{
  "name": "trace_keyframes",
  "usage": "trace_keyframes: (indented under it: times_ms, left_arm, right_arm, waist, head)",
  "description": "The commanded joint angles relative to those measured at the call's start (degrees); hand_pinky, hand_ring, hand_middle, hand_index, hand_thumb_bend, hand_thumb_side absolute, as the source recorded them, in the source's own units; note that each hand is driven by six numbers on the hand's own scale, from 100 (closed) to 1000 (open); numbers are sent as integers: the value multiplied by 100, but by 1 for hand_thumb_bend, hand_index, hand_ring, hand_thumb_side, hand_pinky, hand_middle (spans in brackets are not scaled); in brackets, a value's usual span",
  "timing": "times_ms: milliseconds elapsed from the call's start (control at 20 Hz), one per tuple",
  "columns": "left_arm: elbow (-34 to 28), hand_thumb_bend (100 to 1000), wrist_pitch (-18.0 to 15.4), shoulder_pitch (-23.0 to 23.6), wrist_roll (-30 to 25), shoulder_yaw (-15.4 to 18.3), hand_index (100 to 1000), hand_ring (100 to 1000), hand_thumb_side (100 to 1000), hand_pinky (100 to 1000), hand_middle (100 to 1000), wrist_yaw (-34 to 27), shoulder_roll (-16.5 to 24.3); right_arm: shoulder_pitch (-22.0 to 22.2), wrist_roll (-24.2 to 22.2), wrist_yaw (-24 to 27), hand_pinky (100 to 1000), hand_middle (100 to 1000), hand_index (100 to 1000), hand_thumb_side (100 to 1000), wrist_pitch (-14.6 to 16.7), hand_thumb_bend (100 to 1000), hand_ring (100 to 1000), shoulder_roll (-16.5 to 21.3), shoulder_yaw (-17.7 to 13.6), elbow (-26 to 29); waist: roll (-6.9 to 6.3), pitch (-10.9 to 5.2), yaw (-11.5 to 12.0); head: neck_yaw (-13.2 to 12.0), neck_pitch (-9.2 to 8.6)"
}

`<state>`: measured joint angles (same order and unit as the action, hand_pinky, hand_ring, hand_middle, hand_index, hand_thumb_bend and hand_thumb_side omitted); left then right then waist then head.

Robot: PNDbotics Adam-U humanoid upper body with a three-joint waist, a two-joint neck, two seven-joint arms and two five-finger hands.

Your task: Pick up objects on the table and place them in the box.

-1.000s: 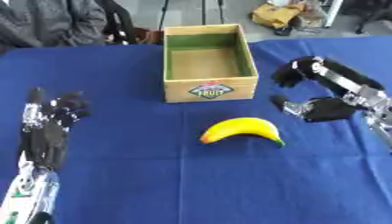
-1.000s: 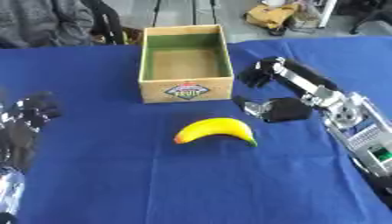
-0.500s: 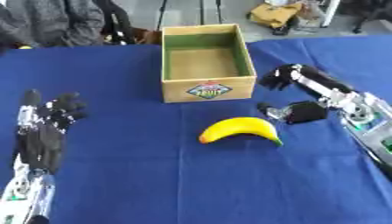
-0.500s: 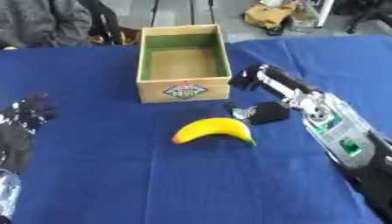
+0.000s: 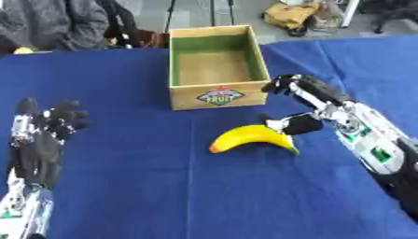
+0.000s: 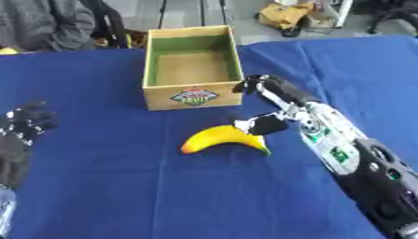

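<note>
Banana (image 5: 251, 136) is the only loose thing I can spot on the blue table (image 5: 163, 186), and it's lying flat just in front of the box (image 5: 215, 65), a bit to its right. The box looks empty inside, so by my read nothing's been put away yet — the whole pick and drop is left to do.

Right hand (image 5: 300, 103) is right at the banana's far right end: thumb low and touching or nearly touching the fruit, the other fingers arched above and spread, not closed on anything. So it's open and holding nothing, just poised over that end, with the box corner close behind it.

Left hand (image 5: 39, 140) sits idle at the lower left, fingers relaxed and pointing roughly level, well apart from the banana.
</note>
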<state>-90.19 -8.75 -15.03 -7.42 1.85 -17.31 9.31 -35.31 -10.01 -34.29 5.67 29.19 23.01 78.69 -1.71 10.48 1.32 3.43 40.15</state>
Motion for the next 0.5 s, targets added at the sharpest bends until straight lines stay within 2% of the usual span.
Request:
trace_keyframes:
  times_ms: [50,300,500]
  left_arm:
    - [-81,341,-14,-76,-21,-11,544,712,948,714,716,-20,35]
    - [-81,342,-12,-74,-23,-12,544,712,948,714,716,-20,32]
    - [-82,342,-11,-70,-22,-12,544,712,948,713,717,-20,30]
  right_arm:
    - [-86,23,-336,722,743,815,460,143,310,759,-40,12,-43]
    - [-38,35,-796,720,739,814,467,300,309,753,-181,40,-137]
    - [-17,42,-929,720,740,815,468,391,311,753,-215,63,-125]
  waist:
    - [5,-72,8]
    - [8,-74,3]
    - [17,-78,-5]
  head:
    - [31,-54]
    - [56,-59]
    - [63,-52]
